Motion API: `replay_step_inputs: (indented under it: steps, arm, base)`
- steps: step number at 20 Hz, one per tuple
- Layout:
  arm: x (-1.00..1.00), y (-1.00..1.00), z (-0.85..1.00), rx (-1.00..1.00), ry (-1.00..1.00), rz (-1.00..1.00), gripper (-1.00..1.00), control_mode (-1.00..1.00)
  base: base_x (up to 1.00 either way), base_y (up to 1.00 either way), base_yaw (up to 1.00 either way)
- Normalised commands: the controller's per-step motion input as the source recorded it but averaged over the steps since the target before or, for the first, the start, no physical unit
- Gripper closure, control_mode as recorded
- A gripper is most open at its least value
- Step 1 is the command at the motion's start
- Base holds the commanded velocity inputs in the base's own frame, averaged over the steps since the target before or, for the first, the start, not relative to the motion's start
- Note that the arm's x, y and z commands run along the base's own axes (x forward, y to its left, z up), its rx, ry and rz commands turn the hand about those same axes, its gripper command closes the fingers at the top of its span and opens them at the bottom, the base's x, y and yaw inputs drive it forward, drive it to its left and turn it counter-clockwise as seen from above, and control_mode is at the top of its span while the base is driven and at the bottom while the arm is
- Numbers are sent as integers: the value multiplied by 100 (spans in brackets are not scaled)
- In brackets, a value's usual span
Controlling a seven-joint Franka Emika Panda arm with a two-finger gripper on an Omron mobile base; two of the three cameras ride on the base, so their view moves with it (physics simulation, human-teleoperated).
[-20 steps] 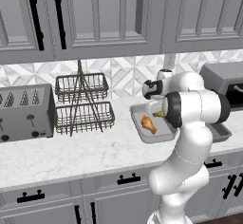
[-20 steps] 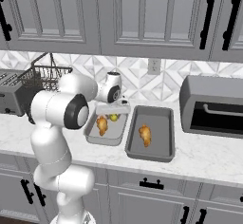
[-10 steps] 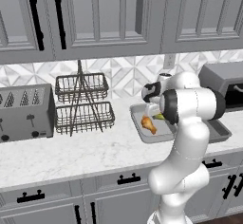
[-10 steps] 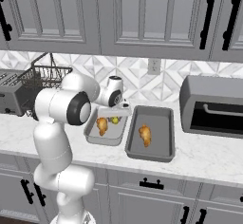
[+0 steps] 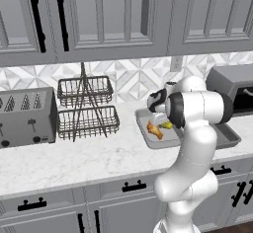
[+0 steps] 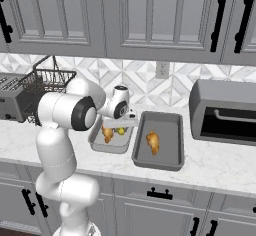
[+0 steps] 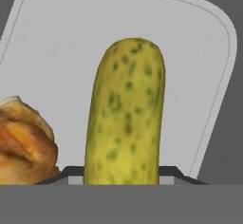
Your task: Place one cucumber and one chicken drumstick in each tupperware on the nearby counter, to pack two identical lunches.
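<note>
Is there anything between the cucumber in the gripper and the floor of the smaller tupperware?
Nothing visible blocks it. The gripper is shut on the yellowish-green cucumber directly over the smaller tupperware, whose bare floor lies behind it. The chicken drumstick in that tray sits off to one side.

Marble counter (image 5: 89,153) with toaster (image 5: 24,116), rack (image 5: 86,106), two tupperware (image 6: 160,140)
</note>
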Motion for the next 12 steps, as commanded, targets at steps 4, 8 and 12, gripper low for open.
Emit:
replay_step_inputs:
  steps: [4,8,12]
  arm:
    - [0,8,0,0,0,0,-100,-100]
    - [0,0,4,0,0,0,-100,-100]
    - [0,0,21,0,0,0,-100,-100]
  base:
    - [0,0,0]
    - [0,0,0]
    - [0,0,0]
